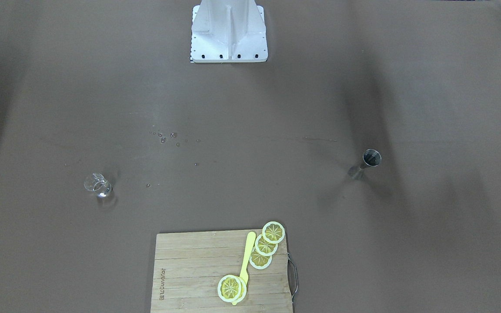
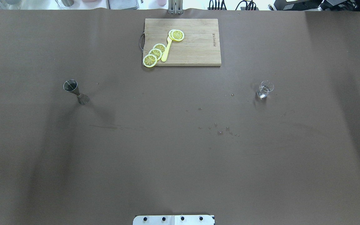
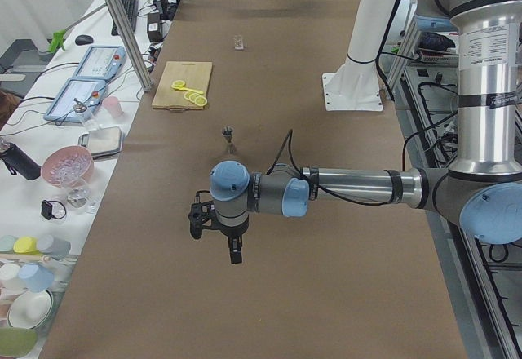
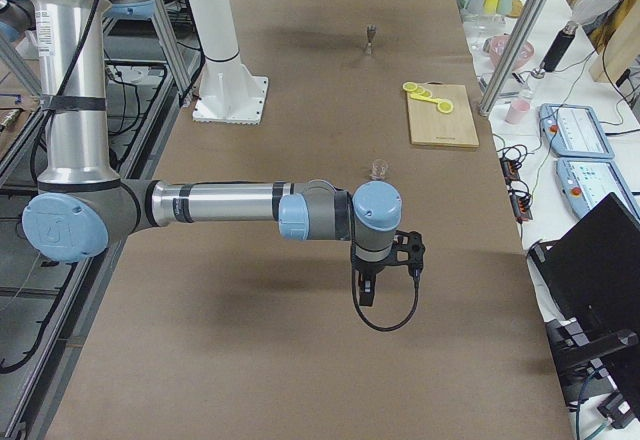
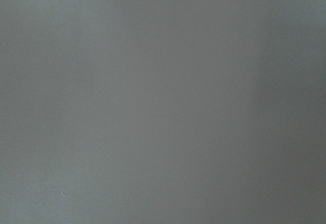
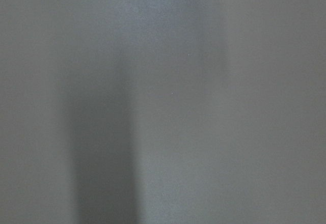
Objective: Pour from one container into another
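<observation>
The clear glass cup stands upright on the brown table at the right, a little liquid in it; it also shows as the cup. The steel jigger stands upright far off at the left, also seen as the jigger. Neither gripper appears in the overhead or front views. My left gripper hangs over the table's near end, well short of the jigger. My right gripper hangs short of the cup. I cannot tell whether either is open or shut. Both wrist views show only bare table.
A wooden cutting board at the table's far edge carries lemon slices and a yellow plastic utensil. Water droplets dot the middle of the table. The robot's white base stands at the near edge.
</observation>
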